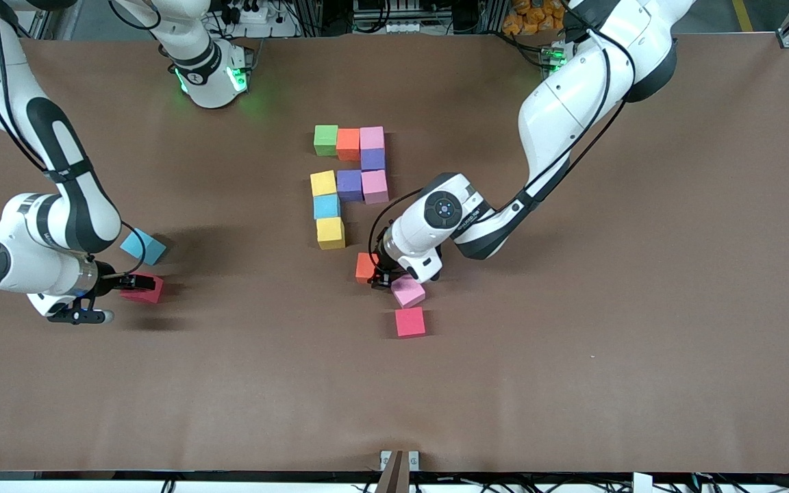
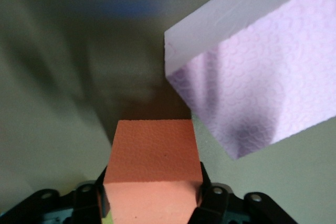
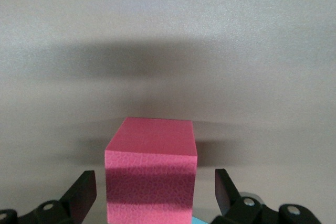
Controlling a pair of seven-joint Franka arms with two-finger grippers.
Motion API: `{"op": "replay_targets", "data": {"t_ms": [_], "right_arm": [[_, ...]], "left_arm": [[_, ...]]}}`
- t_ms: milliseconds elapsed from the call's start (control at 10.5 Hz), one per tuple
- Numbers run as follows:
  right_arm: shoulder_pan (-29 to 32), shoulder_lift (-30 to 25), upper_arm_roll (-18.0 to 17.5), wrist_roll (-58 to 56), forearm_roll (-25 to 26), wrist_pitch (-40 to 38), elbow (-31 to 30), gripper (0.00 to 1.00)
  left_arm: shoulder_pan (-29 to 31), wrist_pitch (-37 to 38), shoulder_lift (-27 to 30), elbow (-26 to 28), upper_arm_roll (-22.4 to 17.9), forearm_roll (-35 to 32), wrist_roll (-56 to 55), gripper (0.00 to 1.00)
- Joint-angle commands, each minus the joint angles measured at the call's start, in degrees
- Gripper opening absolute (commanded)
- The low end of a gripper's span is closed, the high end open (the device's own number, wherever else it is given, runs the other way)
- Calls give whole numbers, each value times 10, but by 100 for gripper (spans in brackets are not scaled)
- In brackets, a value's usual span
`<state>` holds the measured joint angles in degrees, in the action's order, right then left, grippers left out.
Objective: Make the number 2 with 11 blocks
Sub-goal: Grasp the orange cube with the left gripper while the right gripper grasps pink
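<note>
Brown table point(image 1: 607, 342) held partial number 2 point(image 1: 349, 181), nine blocks, mid-table. Front: left gripper point(image 1: 379, 277) low by pink block point(image 1: 408, 291); right gripper point(image 1: 135, 286) around red block point(image 1: 144, 289). Left wrist: fingers point(image 2: 207, 195) closing on orange block point(image 2: 152, 174). Right wrist: fingers point(image 3: 81, 195) wide, apart from red block.

The table point(image 1: 572, 383) was plain brown. The laid blocks point(image 1: 348, 178) ran green point(image 1: 326, 139), orange, pink, purple, then yellow point(image 1: 323, 183), purple, pink, light blue, yellow. Loose cubes were orange point(image 2: 152, 169), pale pink with a scrolled texture point(image 2: 257, 72), red point(image 1: 409, 322), red point(image 3: 151, 177), and light blue point(image 1: 143, 246).
</note>
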<state>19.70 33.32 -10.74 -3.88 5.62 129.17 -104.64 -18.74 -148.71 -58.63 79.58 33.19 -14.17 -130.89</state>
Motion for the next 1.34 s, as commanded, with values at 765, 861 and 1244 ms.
{"op": "replay_targets", "data": {"t_ms": [765,861,1244], "right_arm": [[3,-4,-9,10,5,6,-8,100],[3,-4,-9,10,6,6,-8,100],[3,-4,-9,10,5,5,-8,100]], "left_arm": [[-8,18,61,111,8,31,-60,0],[-6,18,75,137,8,31,-66,0],[-9,18,75,138,9,31,-91,0]]}}
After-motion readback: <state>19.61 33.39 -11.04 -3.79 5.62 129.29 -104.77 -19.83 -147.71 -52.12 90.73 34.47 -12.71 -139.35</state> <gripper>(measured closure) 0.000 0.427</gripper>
